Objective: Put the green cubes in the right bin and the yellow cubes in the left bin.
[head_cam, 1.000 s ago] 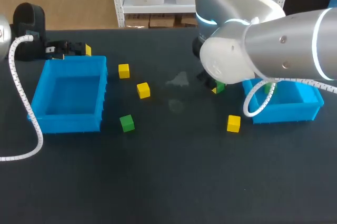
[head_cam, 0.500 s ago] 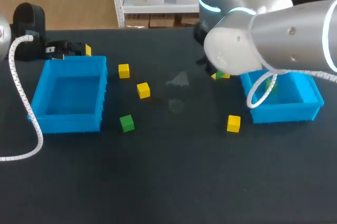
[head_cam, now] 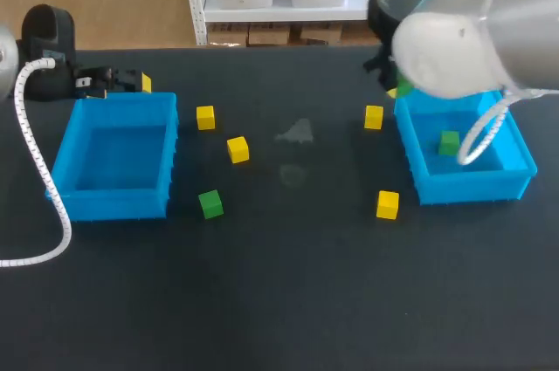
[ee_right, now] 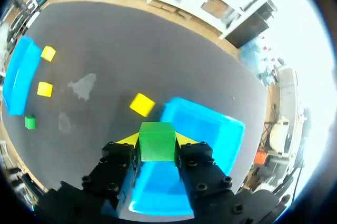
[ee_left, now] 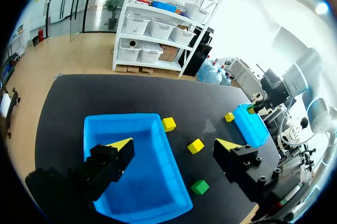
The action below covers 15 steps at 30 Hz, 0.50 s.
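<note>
My right gripper (ee_right: 157,142) is shut on a green cube (ee_right: 157,139), held above the far left corner of the right blue bin (ee_right: 221,129). In the head view my right arm hides most of that gripper at the bin's far left corner (head_cam: 403,92). Another green cube (head_cam: 449,142) lies inside the right bin (head_cam: 472,186). A third green cube (head_cam: 210,204) and several yellow cubes (head_cam: 238,149) (head_cam: 205,117) (head_cam: 374,117) (head_cam: 387,204) lie on the table. My left gripper (ee_left: 174,145) hangs open and empty above the left bin (ee_left: 142,171).
The left blue bin (head_cam: 113,201) holds nothing. A white coiled cable (head_cam: 35,161) runs along its left side. One yellow cube (ee_right: 141,104) lies just outside the right bin's left wall.
My right arm has carried the green cube back and to the right, from the table's middle to the right bin's far left corner, uncovering the yellow cube and the cube in the bin.
</note>
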Available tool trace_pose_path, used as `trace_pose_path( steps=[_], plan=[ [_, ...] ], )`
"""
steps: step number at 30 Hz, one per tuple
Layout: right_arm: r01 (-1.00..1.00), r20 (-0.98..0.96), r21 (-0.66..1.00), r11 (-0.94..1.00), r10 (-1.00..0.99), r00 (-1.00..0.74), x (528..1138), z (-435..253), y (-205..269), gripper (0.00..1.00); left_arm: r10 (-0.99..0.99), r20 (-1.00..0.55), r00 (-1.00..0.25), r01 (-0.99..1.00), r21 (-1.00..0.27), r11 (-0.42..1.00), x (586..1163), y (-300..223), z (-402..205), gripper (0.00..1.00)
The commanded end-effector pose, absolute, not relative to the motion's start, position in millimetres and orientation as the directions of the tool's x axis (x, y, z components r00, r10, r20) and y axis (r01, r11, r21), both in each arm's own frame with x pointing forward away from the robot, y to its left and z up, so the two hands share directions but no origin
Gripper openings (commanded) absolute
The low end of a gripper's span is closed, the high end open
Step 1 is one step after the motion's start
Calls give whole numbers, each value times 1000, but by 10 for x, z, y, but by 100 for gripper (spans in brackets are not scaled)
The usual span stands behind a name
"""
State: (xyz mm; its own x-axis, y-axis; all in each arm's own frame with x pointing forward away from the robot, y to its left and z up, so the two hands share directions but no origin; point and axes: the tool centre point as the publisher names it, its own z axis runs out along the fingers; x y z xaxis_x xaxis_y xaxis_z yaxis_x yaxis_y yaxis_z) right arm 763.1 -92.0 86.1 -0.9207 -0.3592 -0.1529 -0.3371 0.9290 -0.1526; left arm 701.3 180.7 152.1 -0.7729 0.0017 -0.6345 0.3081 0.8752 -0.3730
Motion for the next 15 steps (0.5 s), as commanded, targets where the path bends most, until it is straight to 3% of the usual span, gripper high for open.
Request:
trace_pose_path(
  steps=[1, 12, 13, 15],
  plan=[
    [-303, -277, -135, 943, -330, -902, 7496, 917, -1176, 0, 0, -640, -769, 316, -379, 870, 7007, 1830, 1503, 100],
    [-206, -264, -84, 975, -221, -939, 7324, 710, -1587, 0, 0, -640, -769, 316, -379, 870, 7007, 1830, 1503, 100],
    [-204, -259, -81, 976, -218, -941, 7313, 680, -1601, 16, 0, -640, -769, 316, -379, 870, 7007, 1830, 1503, 100],
    [-204, -252, -79, 976, -217, -943, 7296, 644, -1609, 67, 0, -640, -769, 316, -379, 870, 7007, 1830, 1503, 100]
  ],
)
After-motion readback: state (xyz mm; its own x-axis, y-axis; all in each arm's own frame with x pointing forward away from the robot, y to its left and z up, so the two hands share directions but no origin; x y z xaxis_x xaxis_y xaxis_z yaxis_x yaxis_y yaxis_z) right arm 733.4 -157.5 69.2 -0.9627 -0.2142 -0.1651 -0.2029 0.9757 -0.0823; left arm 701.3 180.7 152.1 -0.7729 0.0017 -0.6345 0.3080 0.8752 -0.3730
